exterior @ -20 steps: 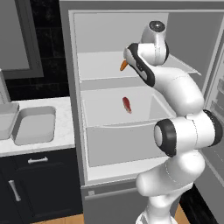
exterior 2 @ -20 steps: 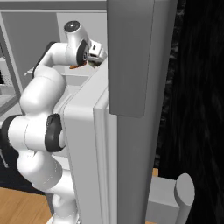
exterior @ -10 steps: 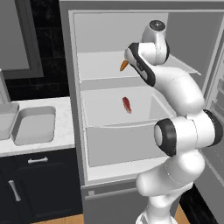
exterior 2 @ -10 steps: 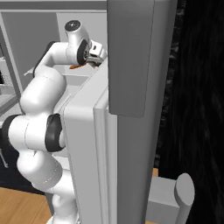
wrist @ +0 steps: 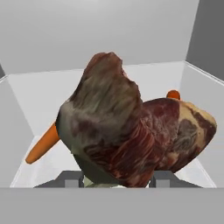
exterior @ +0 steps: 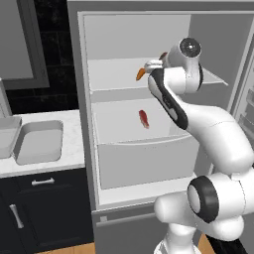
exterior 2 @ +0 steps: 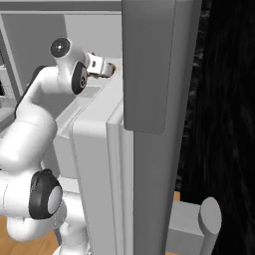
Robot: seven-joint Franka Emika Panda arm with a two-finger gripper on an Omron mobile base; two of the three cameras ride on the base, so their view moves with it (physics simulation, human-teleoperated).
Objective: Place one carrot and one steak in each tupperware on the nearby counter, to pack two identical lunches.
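The fridge [exterior: 149, 149] stands open, its grey door [exterior 2: 154, 64] taking up much of the right base view. The white arm [exterior: 198, 124] rises from the lower right of the left base view and reaches up to the fridge's upper shelf [exterior: 114, 74]. Left of the fridge, the marble table [exterior: 74, 144] tops dark navy cabinets [exterior: 49, 208] with silver handles. A tupperware [exterior: 39, 141] lies on that table, and the edge of another pale tray [exterior: 6, 136] shows at the far left.

The claw [exterior: 151, 65] is at the upper shelf, beside the orange carrot [exterior: 140, 74] that lies there. In the hand view the brown lumpy steak [wrist: 113, 131] sits right between the two dark fingertips [wrist: 70, 177], so the claw looks closed around it, with the meat hiding the contact itself. The carrot [wrist: 41, 146] shows behind the meat on the left, touching or just behind it. A second orange tip [wrist: 173, 94] peeks out beyond the meat on the right.

On the lower shelf, the red steak [exterior: 144, 118] lies alone, well apart from the claw.
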